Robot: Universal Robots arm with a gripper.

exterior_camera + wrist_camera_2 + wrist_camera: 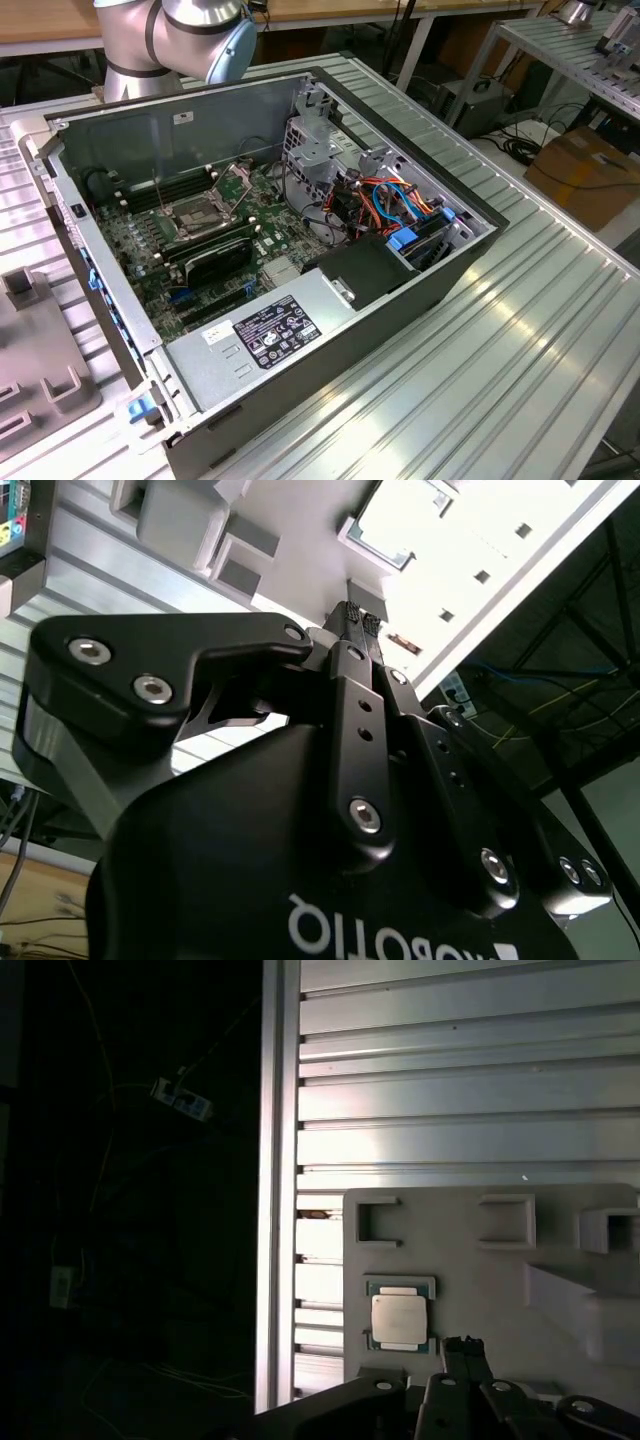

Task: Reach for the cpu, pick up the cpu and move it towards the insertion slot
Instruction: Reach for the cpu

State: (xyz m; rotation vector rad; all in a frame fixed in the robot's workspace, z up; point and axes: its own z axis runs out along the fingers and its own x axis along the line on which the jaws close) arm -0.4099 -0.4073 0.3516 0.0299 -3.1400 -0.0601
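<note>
The reach was the step in hand, and by my reading it was not finished. In the first wrist view the cpu [400, 1318] lay flat, silver face up, seated in a square recess of a pale grey fixture tray [480, 1270] that rested on a ribbed aluminium table [450, 1080]. The gripper [465, 1346] hung just beside the chip, off one of its corners rather than over it, and apart from it. In the second wrist view its fingers [349, 614] were drawn together with no gap showing between the tips, and they had hold of nothing. The insertion slot [203, 216], a silver frame round a dark middle, sat on the green motherboard [140, 245] inside the open computer case [180, 120], left of centre in the exterior view's frame. The robot arm [170, 35] rose at the upper left of that frame. The grasp, as I judged, would call for the fingers to spread wider than the chip, centre over it and meet its edges squarely, since so thin a piece in a shallow recess offers little to grip.
</note>
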